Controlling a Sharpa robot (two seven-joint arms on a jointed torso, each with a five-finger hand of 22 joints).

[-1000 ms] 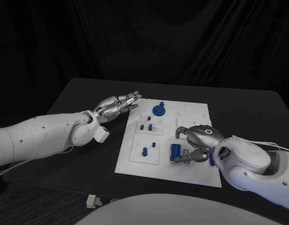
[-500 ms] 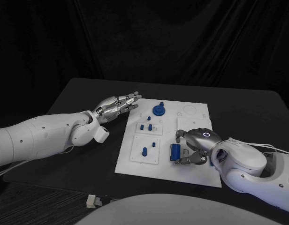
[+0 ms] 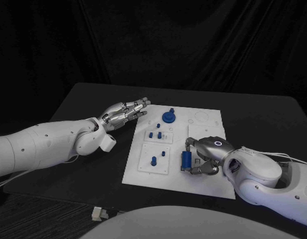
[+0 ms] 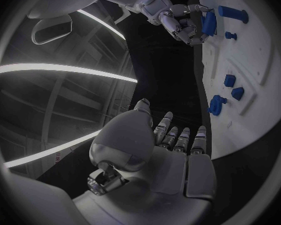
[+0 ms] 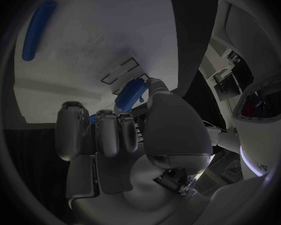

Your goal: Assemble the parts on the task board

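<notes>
1. Black curtains are hanging behind the black table (image 3: 268,119), and I'm looking down at the white task board (image 3: 204,184) lying in the middle of it.

2. My left hand (image 3: 125,112) is sitting just off the board's left edge near its far corner, fingers stretched out side by side and holding nothing; from the left wrist view, that hand (image 4: 172,150) is showing its fingers straight and close together, apart from the board's edge.

3. My right hand (image 3: 205,153) is working over the near right part of the board, fingers curled in around a blue cylinder part (image 3: 186,160).

4. From the right wrist view, I'm seeing the right hand (image 5: 125,135) with its thumb and fingers closing on that blue part (image 5: 129,94), which is sitting just above the white board surface (image 5: 103,30); whether it is touching the board I cannot tell.

5. A long blue peg (image 5: 35,30) is lying flat on the board, well apart from the hand in that view.

6. A blue knobbed part (image 3: 168,117) is standing at the board's far end, near the left fingertips.

7. Small blue pieces (image 3: 155,134) are sitting in the left-middle panel, and another blue peg (image 3: 153,160) is standing in the panel nearer to me.

8. The left wrist view is catching the right hand (image 4: 178,22) across the board, fingers wrapping the blue part (image 4: 209,22).
</notes>
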